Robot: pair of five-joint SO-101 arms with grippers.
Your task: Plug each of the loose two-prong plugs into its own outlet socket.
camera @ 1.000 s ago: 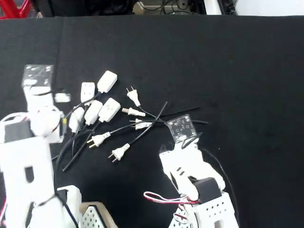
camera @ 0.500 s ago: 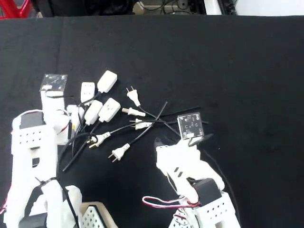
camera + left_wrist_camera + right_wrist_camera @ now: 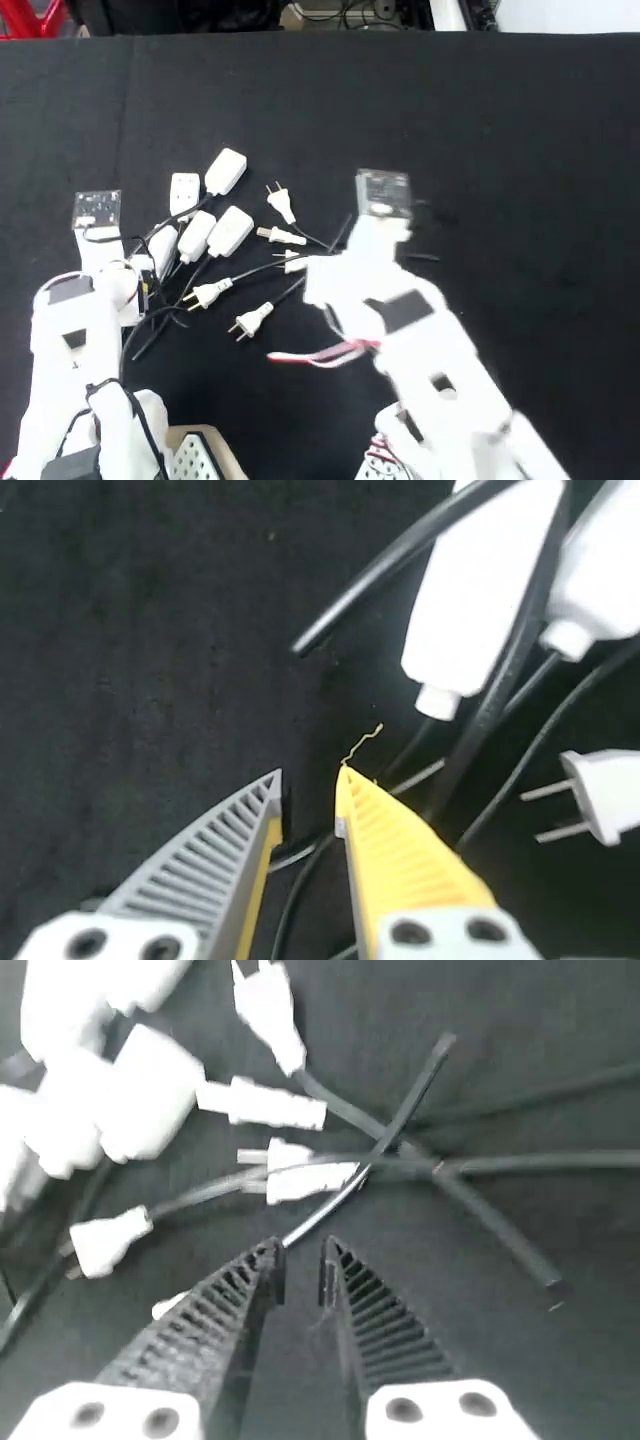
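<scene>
The loose plugs [image 3: 252, 320] lie on the table [image 3: 500, 120] among crossed black cords [image 3: 400, 1100], just beside the white outlet sockets [image 3: 230, 230]. Your right gripper [image 3: 300, 1260] hangs over them, your left gripper [image 3: 308, 785] by the sockets, both barely parted and empty. Close now and you may pinch cord, not plug.

Your worktop [image 3: 520, 120] is covered in matt black cloth, and what lies on it is gathered toward the left edge, about midway between the far and near edges. There you have a cluster of white plastic outlet sockets [image 3: 229, 231] lying close together, some of them touching. Just beside these, toward the middle of the worktop, five white two-prong plugs [image 3: 281, 204] lie loose and spread apart in a rough column. Thin black cords [image 3: 520, 1162] trail from them and cross one another on the cloth.
</scene>
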